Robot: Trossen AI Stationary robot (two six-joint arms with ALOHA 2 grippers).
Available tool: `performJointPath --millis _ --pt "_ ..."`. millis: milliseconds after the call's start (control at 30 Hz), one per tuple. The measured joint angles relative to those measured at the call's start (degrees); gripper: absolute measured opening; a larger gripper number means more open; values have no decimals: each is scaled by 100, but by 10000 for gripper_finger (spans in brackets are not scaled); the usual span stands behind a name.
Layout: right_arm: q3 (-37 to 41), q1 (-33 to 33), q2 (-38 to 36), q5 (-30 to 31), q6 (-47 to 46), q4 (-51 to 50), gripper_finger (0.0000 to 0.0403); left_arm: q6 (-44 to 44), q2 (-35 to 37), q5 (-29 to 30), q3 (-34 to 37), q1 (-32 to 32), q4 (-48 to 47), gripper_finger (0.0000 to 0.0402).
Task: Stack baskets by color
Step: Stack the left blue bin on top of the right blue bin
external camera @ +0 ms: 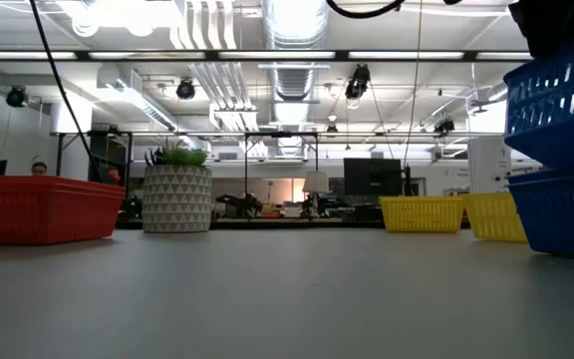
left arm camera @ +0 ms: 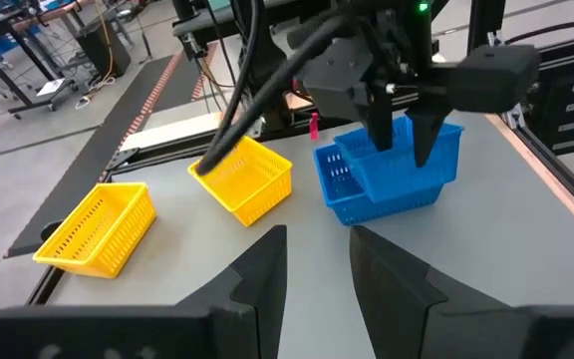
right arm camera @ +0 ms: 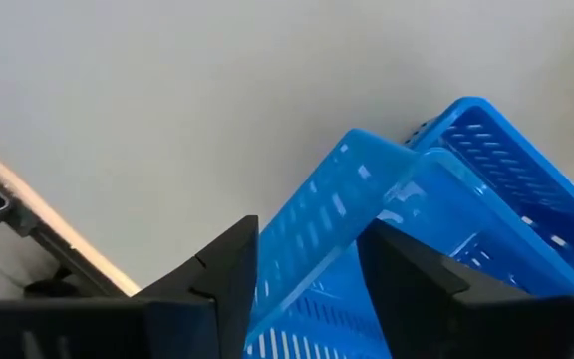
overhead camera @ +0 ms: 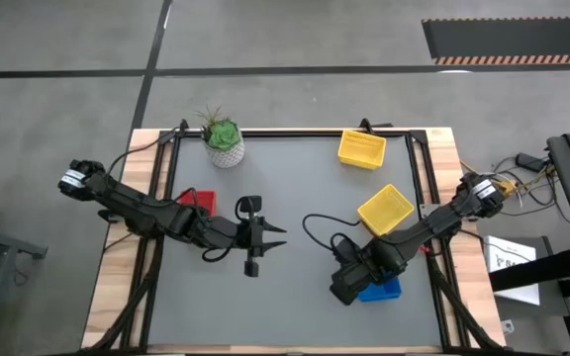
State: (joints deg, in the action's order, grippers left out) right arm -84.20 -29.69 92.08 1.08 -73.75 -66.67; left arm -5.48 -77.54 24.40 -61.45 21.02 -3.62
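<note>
Two blue baskets are nested near the table's right front. The upper one sits askew and tilted in the lower one. My right gripper points down over them, its fingers standing on either side of the upper basket's wall. Mid-table, my left gripper hovers open and holds nothing. A red basket rests flat on the mat at the left, partly under my left arm. Two yellow baskets rest on the right half. My right gripper comes from above with one finger inside the upper blue basket and one outside, astride its wall. A gap shows between the fingers. I cannot tell whether either finger touches the wall.
A green plant in a white patterned pot stands at the far edge, left of centre. A black cable loops over the mat beside my right arm. The grey mat between the two arms is bare.
</note>
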Motion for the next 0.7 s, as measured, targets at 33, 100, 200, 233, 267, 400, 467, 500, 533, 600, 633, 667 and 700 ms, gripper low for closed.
performJointPath --millis 33,100,200,233,267,400,467,500,533,600,633,667,700 --pt "0 0 28 0 -1 0 162 0 0 0 0 0 2 96" --pt "0 0 78 0 2 -2 162 0 0 0 0 0 2 96" --pt "4 0 146 0 1 2 162 0 0 0 0 0 2 96" --pt "8 0 151 0 1 0 162 0 0 0 0 0 2 96" --pt "9 0 153 0 1 0 162 0 0 0 0 0 2 96" --pt "10 0 162 0 -48 -24 162 0 0 0 0 0 2 96" --pt "10 0 169 0 -85 -25 162 0 0 0 0 0 4 96" --pt "10 0 169 0 -116 -34 162 0 0 0 0 0 4 96" --pt "11 0 169 0 -131 -35 162 0 0 0 0 0 2 96" --pt "10 0 167 0 -170 -34 162 0 0 -1 0 0 4 96" --pt "11 0 167 0 -171 -33 161 0 0 0 0 0 4 96" --pt "11 0 167 0 -171 -33 157 0 0 -1 0 0 4 96" --pt "9 0 167 0 -171 -33 149 0 0 0 0 0 4 96"
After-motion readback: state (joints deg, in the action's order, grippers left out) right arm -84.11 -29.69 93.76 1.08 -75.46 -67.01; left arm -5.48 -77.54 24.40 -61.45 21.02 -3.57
